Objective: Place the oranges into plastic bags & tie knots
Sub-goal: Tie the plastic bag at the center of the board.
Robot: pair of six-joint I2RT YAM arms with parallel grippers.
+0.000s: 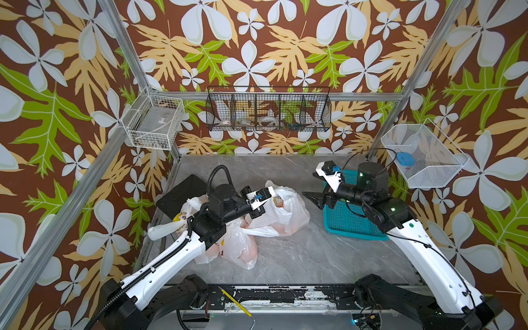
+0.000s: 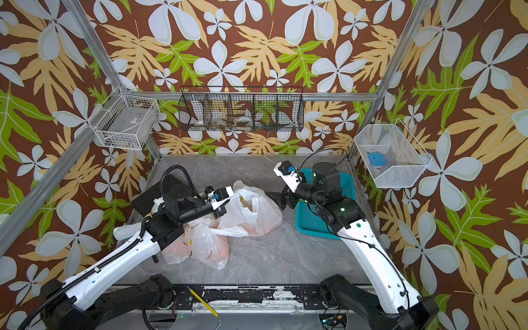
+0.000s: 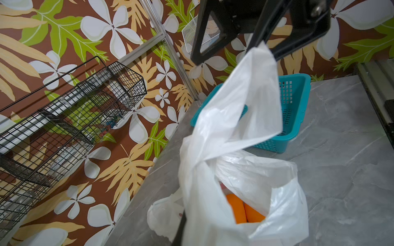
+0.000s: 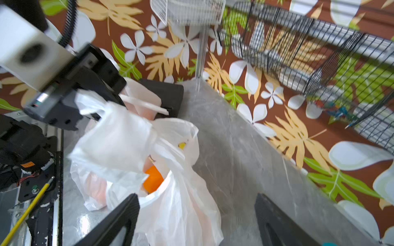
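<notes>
**Open bag** (image 1: 285,220): it sits mid-counter with its mouth gaping upward. The oranges (image 3: 236,209) lie low inside it, seen through the mouth in both wrist views.

**Left claw** (image 3: 263,48): yours is clamped tight on one handle strip of this bag and holds the strip raised above the mouth.

**Right claw** (image 1: 314,200): its jaws are spread wide and grip nothing. It hangs just beside the bag's right flank, above the counter (image 1: 314,257), without touching the plastic.

**Two filled bags** (image 1: 238,248): they lie against the open bag on its front-left, partly under your left forearm. Orange shows through their skins. Whether they are knotted cannot be told.

**Edges:**
- The teal basket (image 1: 351,225) sits hard by the counter's right edge, beneath your right arm.
- The black pad (image 1: 183,194) fills the back-left corner, just behind the bags.

**Open room:**
- A narrow bare strip runs between the open bag and the basket, and your right claw occupies it.
- A broad bare stretch reaches from the bags to the front rail (image 1: 285,295).
- Bare counter also lies behind the open bag, up to the back wall.
</notes>
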